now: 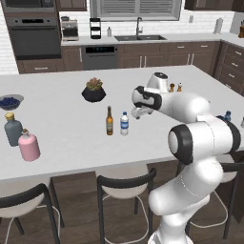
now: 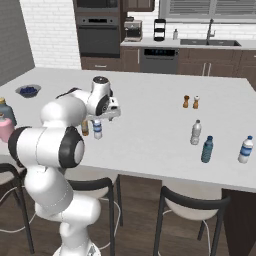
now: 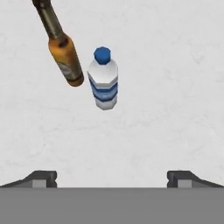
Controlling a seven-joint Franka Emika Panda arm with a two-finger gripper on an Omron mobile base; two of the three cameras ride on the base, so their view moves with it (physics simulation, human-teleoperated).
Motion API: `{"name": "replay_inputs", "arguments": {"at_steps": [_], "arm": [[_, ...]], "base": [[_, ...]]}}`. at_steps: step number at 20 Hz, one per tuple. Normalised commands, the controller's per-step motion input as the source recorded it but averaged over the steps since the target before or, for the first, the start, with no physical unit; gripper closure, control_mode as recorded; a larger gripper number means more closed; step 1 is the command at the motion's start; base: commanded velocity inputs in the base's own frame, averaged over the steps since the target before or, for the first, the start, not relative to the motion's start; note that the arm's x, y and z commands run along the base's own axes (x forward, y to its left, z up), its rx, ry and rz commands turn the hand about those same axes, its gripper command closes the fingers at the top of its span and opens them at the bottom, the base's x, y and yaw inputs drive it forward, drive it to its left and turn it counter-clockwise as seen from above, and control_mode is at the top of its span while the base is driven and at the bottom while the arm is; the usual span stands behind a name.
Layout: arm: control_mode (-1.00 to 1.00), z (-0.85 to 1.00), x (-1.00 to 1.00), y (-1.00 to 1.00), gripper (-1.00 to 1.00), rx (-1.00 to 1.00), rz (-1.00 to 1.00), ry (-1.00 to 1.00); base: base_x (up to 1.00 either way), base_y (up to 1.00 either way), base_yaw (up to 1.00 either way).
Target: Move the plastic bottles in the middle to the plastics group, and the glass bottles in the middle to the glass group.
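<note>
The clear water bottle point(image 1: 124, 124) with its blue label stands upright near the middle of the white desk point(image 1: 62, 119), and the slim amber-brown beer bottle point(image 1: 109, 121) stands upright just beside it, on its left in the left base view, the two close but apart. In the hand view the same pair sits above the finger tips: the water bottle point(image 3: 103, 79) shows a blue cap and a banded blue label, and the beer bottle point(image 3: 61, 45) slants away to its upper left.

The gripper point(image 3: 112, 178) hangs above the desk with its fingers point(image 3: 42, 178) spread wide and nothing between them; both bottles lie ahead of the tips, untouched. In the left base view the hand point(image 1: 141, 106) is just to the right of the water bottle, held above the desk surface.

At the left end of the desk stand the squat grey-blue bottle point(image 1: 13, 129) with a gold-yellow cap and the fat pink bottle point(image 1: 29, 145), close together, with a dark bowl of blueberries point(image 1: 10, 101) farther back. A dark pot with a small plant point(image 1: 94, 90) stands behind the middle pair.

Toward the other end, the right base view shows three small plastic bottles well apart from the middle pair: a pale clear one point(image 2: 196, 132), a teal-blue one point(image 2: 207, 149) and a clear one with a blue label point(image 2: 245, 149). Behind them stand two tiny shakers point(image 2: 191, 102).
</note>
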Motion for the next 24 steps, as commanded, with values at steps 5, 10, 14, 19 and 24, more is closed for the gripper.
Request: {"name": "replay_inputs", "arguments": {"at_steps": [5, 10, 14, 19, 24], "arm": [[-1.00, -0.10, 0.00, 0.35, -1.00, 0.00, 0.12, -0.20], [-1.00, 0.00, 0.06, 0.38, -1.00, 0.00, 0.10, -0.09], [-1.00, 0.00, 0.21, 0.31, -1.00, -0.01, 0.03, 0.04], [-1.00, 0.00, 0.35, 0.00, -1.00, 0.00, 0.00, 0.13], [-1.00, 0.00, 0.26, 0.00, -1.00, 0.00, 0.00, 0.06]], "base": [[0.00, 0.00, 0.00], [0.00, 0.00, 0.00], [0.00, 0.00, 0.00], [0.00, 0.00, 0.00], [0.00, 0.00, 0.00]]}}
